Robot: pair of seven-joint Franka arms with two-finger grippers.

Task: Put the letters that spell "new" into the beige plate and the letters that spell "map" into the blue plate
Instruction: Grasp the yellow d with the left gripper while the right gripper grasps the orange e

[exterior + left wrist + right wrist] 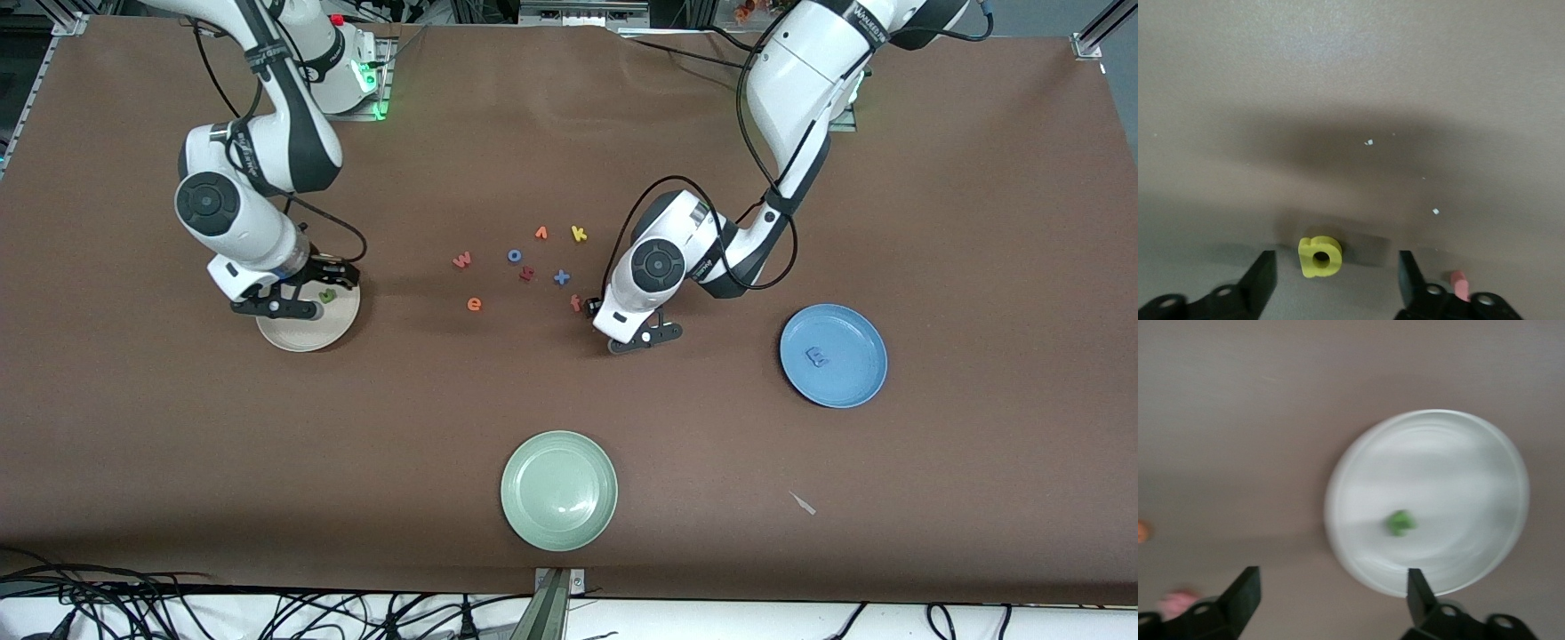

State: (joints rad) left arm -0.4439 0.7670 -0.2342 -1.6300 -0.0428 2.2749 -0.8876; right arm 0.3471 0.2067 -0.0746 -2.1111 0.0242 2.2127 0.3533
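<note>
Straddling the yellow a [1319,257] with spread, empty fingers, the left gripper [1337,273] must close, while the right gripper [1331,590], open and empty over the beige plate [1485,453], leaves the green n [1401,522] near its middle.

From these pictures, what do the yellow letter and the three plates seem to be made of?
The yellow letter looks like soft foam: thick, matte, with blunt cut edges. The pale green plate seems glazed ceramic or hard plastic, since light glints in its bowl; which one, I cannot tell. The blue plate and the beige plate show a duller, smooth finish, perhaps matte plastic.
</note>
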